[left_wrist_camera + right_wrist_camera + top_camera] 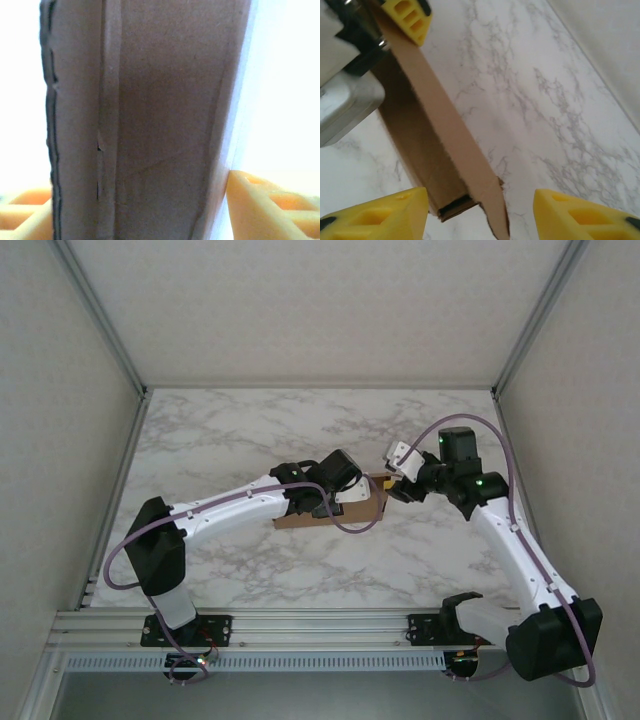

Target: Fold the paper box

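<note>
Cardboard lies near the centre of the marble table [250, 440] in the top view: the paper box [310, 521], narrow and partly formed. Your left gripper [352, 495] sits over it, and your right gripper [393, 483] stands at its 3 o'clock end.

Left wrist view: the box fills the gap between the orange fingertips [265, 200], which press on both sides, so this gripper is clamped on it.

Right wrist view: the yellow fingers [375, 215] are spread wide and hold nothing. The box end is between them toward 6 o'clock, its long walls raised, its end open and a loose flap [495, 210] hanging.

Judgement: you are about midway, and the end closure remains.
</note>
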You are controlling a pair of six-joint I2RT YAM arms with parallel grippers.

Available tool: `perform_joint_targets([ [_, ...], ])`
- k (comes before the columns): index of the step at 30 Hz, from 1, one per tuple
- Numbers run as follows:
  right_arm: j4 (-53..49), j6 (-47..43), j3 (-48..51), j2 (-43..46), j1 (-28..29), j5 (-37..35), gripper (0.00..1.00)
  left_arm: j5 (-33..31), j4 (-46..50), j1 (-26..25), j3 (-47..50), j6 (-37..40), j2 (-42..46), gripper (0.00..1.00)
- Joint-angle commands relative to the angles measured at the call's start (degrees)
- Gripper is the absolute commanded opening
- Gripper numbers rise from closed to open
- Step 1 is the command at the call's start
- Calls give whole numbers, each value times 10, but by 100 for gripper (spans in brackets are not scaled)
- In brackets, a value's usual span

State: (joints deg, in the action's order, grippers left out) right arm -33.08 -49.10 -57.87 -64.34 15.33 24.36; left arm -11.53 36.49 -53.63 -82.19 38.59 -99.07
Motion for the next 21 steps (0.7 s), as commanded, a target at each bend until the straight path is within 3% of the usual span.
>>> perform_joint_targets([
  [1, -20, -37, -3, -7, -9, 28, 58, 10, 11, 3, -3, 1, 0, 67],
  [6, 5, -18, -3, -33, -9, -4, 53, 7, 12, 3, -3, -1, 2, 67],
  [16, -18, 52, -33, -56, -5, 0, 4, -5, 1, 5, -1, -11, 8, 67],
  [21, -17, 141, -36, -55, 3, 8, 4, -4, -2, 7, -9, -18, 3, 67],
])
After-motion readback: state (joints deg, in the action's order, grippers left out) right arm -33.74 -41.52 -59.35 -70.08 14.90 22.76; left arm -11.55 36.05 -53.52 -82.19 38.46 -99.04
